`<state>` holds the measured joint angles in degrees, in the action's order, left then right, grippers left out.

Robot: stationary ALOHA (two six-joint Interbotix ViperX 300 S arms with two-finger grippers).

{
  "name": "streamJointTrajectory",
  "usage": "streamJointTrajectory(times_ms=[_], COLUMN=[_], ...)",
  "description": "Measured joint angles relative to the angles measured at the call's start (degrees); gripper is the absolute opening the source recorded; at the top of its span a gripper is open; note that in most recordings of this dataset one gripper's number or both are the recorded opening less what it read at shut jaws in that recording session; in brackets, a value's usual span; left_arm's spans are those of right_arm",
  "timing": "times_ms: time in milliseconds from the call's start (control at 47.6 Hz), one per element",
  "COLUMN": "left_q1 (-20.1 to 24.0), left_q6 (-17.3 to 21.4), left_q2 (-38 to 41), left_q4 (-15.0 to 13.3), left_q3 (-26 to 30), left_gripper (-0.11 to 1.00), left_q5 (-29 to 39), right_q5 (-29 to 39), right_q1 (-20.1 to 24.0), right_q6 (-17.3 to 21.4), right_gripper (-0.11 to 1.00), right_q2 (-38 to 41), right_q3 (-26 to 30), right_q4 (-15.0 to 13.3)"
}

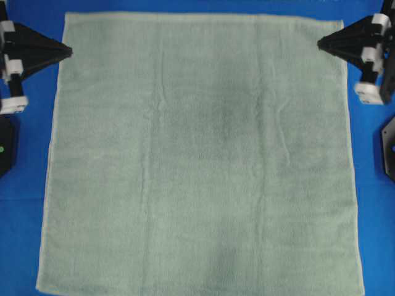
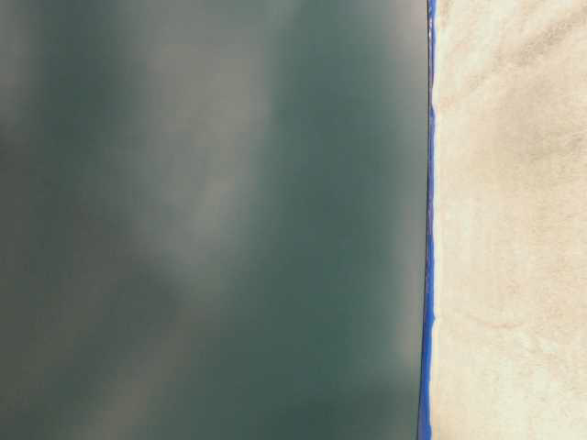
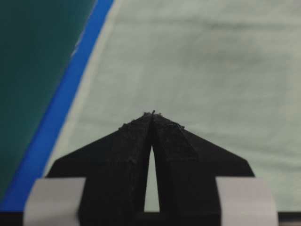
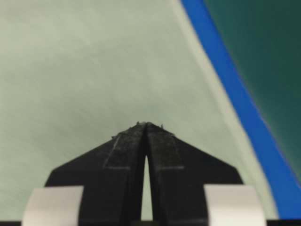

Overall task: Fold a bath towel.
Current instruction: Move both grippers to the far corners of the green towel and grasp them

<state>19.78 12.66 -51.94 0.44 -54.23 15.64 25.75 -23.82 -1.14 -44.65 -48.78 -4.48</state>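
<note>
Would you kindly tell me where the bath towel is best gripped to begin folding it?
Probably its two top corners: the bath towel lies flat and spread, and the shut left pincer and right pincer sit beside them. Come in from each outer side, pinching the thin hem.

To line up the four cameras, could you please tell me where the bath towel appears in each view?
Overhead: bath towel fills the centre.
Table-level: pale strip along the right.
Left wrist: right and centre.
Right wrist: left and centre.
Shared landmark: the blue table cloth bordering its edge.
</note>
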Motion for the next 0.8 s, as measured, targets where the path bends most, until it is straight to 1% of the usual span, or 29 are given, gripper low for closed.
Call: streamJointTrajectory(times_ms=[42, 105, 126, 189, 210, 231, 252, 315, 357, 399, 462, 546, 672, 798], left_q1=[1.14, 3.60, 4.57, 6.86, 7.73, 8.35, 9.14, 10.81, 11.95, 13.36, 15.29, 18.72, 23.38, 25.14], left_q6=[0.79, 1.41, 1.58, 2.81, 3.43, 4.04, 5.01, 7.56, 9.40, 10.72, 12.13, 13.80, 14.33, 14.68], left_q2=[0.88, 2.72, 3.52, 5.89, 6.86, 7.73, 9.05, 12.04, 14.41, 16.61, 19.86, 24.79, 32.87, 40.87], left_q4=[0.00, 0.09, 0.18, 0.18, 0.18, 0.26, 0.26, 0.26, 0.26, 0.26, 0.35, 0.26, 0.26, 0.35], left_q3=[0.18, 0.70, 0.88, 1.49, 1.67, 1.85, 2.11, 2.90, 3.69, 4.57, 5.62, 7.21, 8.79, 10.37], left_gripper=[0.05, 0.20, 0.27, 0.46, 0.52, 0.58, 0.65, 0.79, 0.85, 0.86, 0.85, 0.86, 0.86, 0.86], left_q5=[0.35, 0.79, 1.05, 1.67, 1.93, 2.20, 2.46, 2.99, 3.25, 3.34, 3.34, 2.90, 0.35, -3.87], right_q5=[1.32, 3.25, 3.69, 4.92, 5.27, 5.54, 5.80, 6.24, 6.33, 6.33, 6.33, 5.80, 1.58, -3.25], right_q1=[-1.85, -4.92, -5.89, -8.44, -9.40, -10.02, -10.81, -12.66, -13.71, -14.85, -16.70, -18.72, -21.80, -24.08], right_q6=[-0.18, -0.44, -0.53, -0.97, -1.23, -1.32, -1.49, -2.11, -2.46, -2.90, -3.60, -4.48, -5.54, -5.62], right_gripper=[0.01, 0.04, 0.08, 0.26, 0.34, 0.39, 0.46, 0.61, 0.66, 0.64, 0.60, 0.62, 0.62, 0.62], right_q2=[1.41, 4.39, 5.36, 8.44, 9.76, 10.46, 11.51, 14.41, 16.70, 18.81, 22.59, 27.33, 34.72, 40.34], right_q3=[0.62, 1.58, 1.85, 2.64, 2.90, 3.08, 3.34, 4.22, 4.92, 5.45, 6.24, 6.77, 7.12, 7.38], right_q4=[-0.70, -1.93, -2.29, -3.43, -3.96, -4.22, -4.66, -5.98, -6.68, -7.12, -7.38, -7.47, -7.47, -7.47])
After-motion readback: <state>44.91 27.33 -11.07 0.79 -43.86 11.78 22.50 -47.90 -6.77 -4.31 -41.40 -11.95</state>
